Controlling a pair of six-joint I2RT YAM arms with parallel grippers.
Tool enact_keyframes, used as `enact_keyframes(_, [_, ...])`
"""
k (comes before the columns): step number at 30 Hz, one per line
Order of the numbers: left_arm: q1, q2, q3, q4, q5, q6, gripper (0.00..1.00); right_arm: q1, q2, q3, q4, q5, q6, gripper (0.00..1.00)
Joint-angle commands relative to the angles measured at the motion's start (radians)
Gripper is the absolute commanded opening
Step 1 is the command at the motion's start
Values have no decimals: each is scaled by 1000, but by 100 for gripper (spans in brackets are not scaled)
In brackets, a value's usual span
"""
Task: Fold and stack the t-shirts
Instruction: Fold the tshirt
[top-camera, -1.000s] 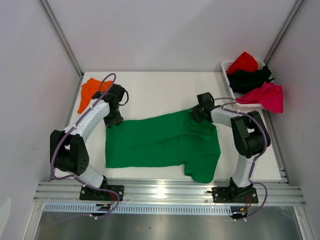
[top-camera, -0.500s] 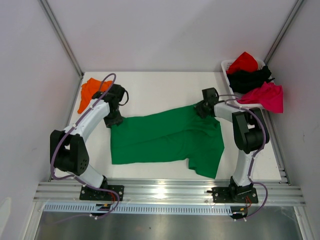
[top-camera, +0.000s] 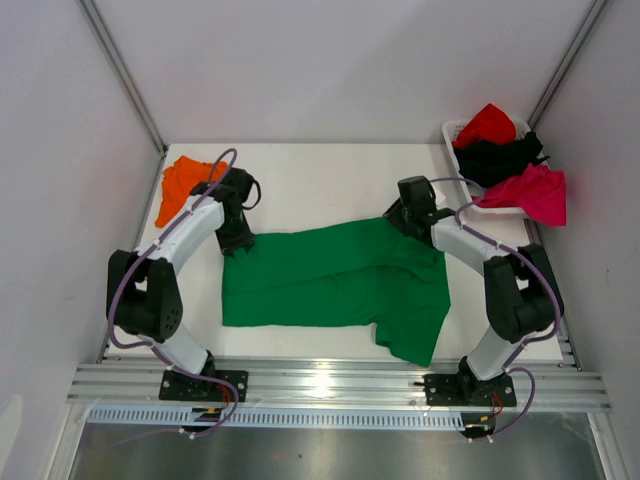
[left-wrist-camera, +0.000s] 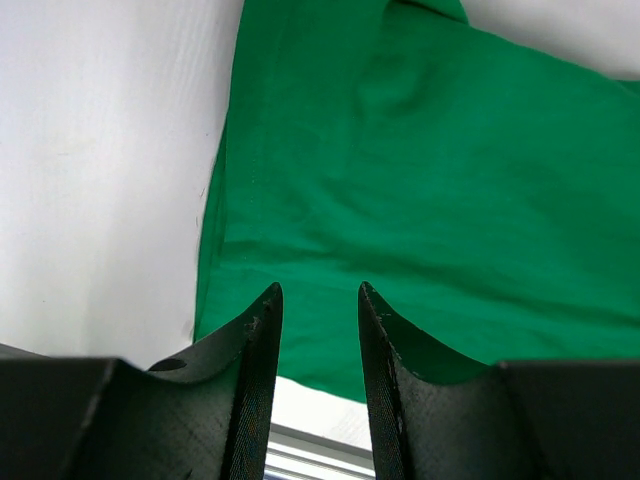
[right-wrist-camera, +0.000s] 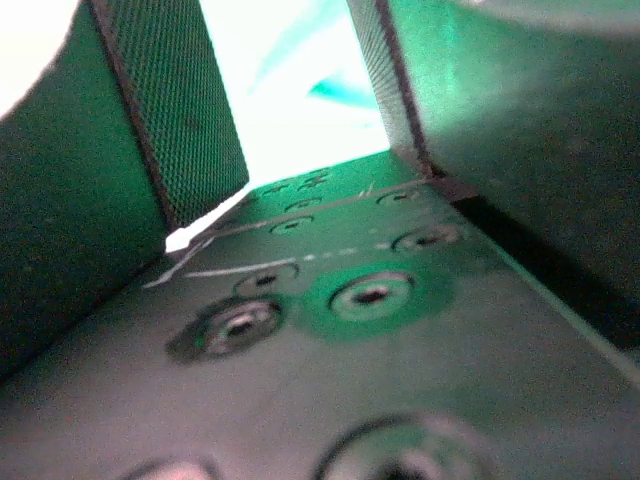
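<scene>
A bright green t-shirt (top-camera: 335, 280) lies spread across the middle of the table, one sleeve hanging toward the near edge. My left gripper (top-camera: 238, 243) hovers at its far left corner. In the left wrist view that gripper (left-wrist-camera: 317, 290) is open, with nothing between the fingers and the green cloth (left-wrist-camera: 430, 180) flat beneath. My right gripper (top-camera: 398, 220) sits at the shirt's far right edge. Up close the right gripper (right-wrist-camera: 290, 80) has its mesh pads (right-wrist-camera: 180, 110) apart, with only bright glare and a hint of green between them. An orange t-shirt (top-camera: 180, 185) lies folded at the far left.
A white basket (top-camera: 452, 135) stands at the far right corner, holding a red t-shirt (top-camera: 487, 122) and a black one (top-camera: 500, 155); a magenta one (top-camera: 530, 190) spills over its near side. Grey walls close in left and right. A metal rail (top-camera: 330, 385) runs along the near edge.
The green t-shirt has slid a little to the right and its far right edge has settled. My right arm's elbow has swung outward to the right. The left gripper has barely shifted.
</scene>
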Motion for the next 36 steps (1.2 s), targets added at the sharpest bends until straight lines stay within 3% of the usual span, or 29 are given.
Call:
enact_keyframes(1, [-8,23,33,19,34,26,39,25,-82,10,17,89,-84,43])
enact_keyframes(9, [-8,-31,47,3,11,16,39,34,-147,-17,75,103,-166,43])
enact_keyframes(12, [-8,-97,-11,36,49,-19,40,48,-201,-65,84,129,-202,43])
enact_keyframes(15, [-8,-227,-175,134,132,-76,40,91,-279,-119,92,172,-304,43])
enact_keyframes(19, [-15,-280,-225,199,149,-116,40,135,-397,-189,29,148,-332,43])
enact_keyframes(29, [-24,-223,-199,182,137,-86,40,151,-681,-392,-230,39,-51,44])
enact_keyframes(36, [-27,-206,-197,194,151,-85,40,152,-914,-539,-412,2,253,44])
